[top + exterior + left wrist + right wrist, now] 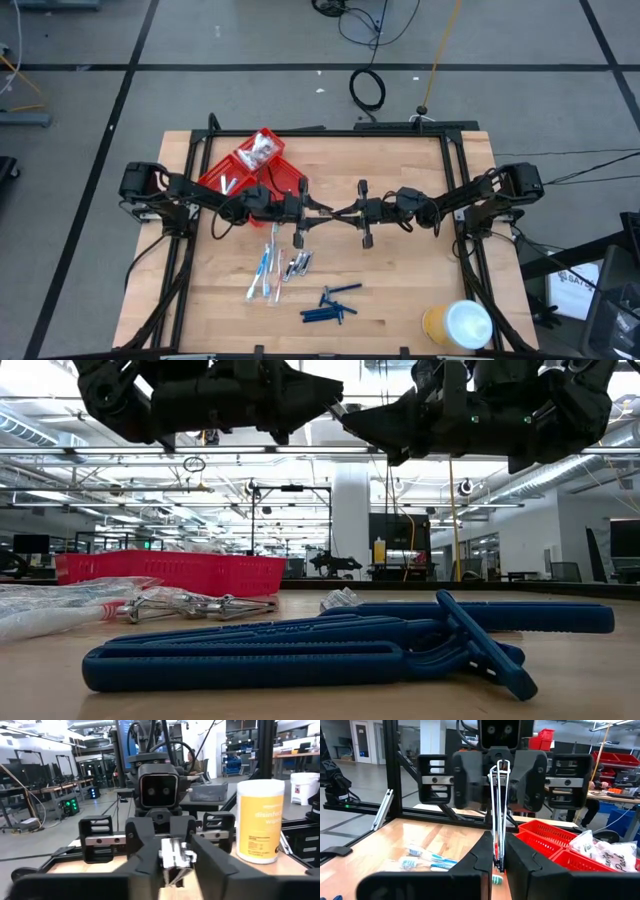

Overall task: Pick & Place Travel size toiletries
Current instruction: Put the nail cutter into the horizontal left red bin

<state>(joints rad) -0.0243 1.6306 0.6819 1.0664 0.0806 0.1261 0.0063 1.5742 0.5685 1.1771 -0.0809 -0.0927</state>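
Right gripper [499,865] pinches stiff, light, slippery metal clipper [498,810] at one end; left gripper [175,865] closes on the other.

Both arms are dark, jointed and boxy, each wrist carrying a twin-lens camera housing above a silver rail with black finger carriages.

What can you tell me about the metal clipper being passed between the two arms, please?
The metal clipper is a thin, silvery, folding piece with long wire-like arms. It hangs above the table centre, off the wood, between both tools: the right tool is shut on one end, and the left tool grips the other, its fingers around it.
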